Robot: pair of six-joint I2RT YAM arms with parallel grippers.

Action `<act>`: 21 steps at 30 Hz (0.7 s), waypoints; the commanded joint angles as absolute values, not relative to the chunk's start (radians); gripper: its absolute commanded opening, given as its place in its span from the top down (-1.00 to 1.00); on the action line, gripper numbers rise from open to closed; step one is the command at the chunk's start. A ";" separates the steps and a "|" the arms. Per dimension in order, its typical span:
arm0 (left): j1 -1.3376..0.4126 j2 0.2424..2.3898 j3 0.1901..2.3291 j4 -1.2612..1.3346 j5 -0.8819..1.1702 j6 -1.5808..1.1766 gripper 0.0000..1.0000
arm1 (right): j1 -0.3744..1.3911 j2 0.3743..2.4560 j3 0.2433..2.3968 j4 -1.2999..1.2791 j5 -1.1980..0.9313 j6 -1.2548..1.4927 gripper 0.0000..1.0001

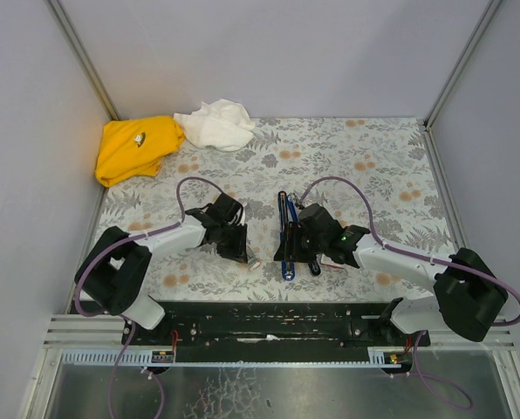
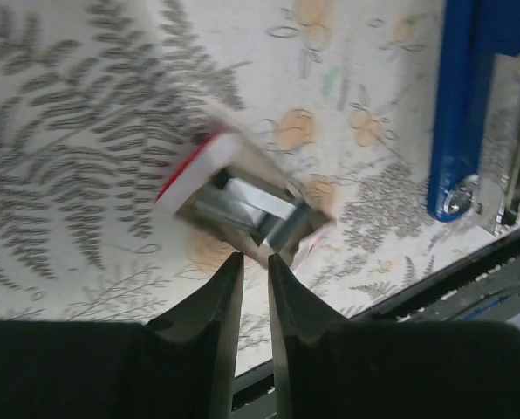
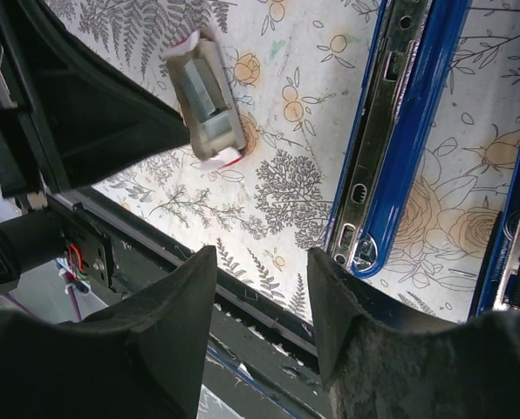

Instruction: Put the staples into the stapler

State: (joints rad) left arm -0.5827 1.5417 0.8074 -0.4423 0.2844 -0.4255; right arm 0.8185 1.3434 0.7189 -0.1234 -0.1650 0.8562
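The staples box [image 2: 209, 179], whitish with red print, lies open on the flowered cloth with a silvery strip [image 2: 256, 207] inside. It also shows in the right wrist view [image 3: 206, 98] and as a small speck in the top view [image 1: 254, 261]. My left gripper [image 2: 253, 259] [image 1: 241, 248] hovers just at the box's near end, its jaws almost together with only a thin gap and nothing between them. The stapler [image 1: 283, 214] lies opened out flat, with its blue arm and metal channel [image 3: 400, 131] [image 2: 461, 105] facing up. My right gripper [image 3: 260, 271] [image 1: 298, 253] is open and empty beside the stapler's near tip.
A yellow cloth [image 1: 133, 148] and a white cloth [image 1: 215, 124] lie at the back left. A black rail [image 1: 269, 319] runs along the table's near edge, just on the near side of both grippers. Grey walls close in the sides and the back.
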 commanded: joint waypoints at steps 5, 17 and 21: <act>-0.624 1.494 0.824 -0.407 0.289 -0.438 0.58 | 0.844 1.357 0.821 -0.185 -0.090 0.771 -0.05; -0.350 1.202 0.864 -0.408 0.064 -0.431 -0.42 | 0.960 1.655 1.160 -0.314 -0.007 0.398 -0.07; -0.295 1.134 0.851 -0.383 -0.016 -0.432 -0.69 | 0.994 1.759 1.240 -0.314 0.027 0.334 -0.04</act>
State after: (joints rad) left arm -0.3420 1.1999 0.8490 -0.4290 0.0975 -0.4335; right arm 0.9569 1.6943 1.1461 -0.3042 -0.0319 0.4492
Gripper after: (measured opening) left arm 0.794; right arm 0.525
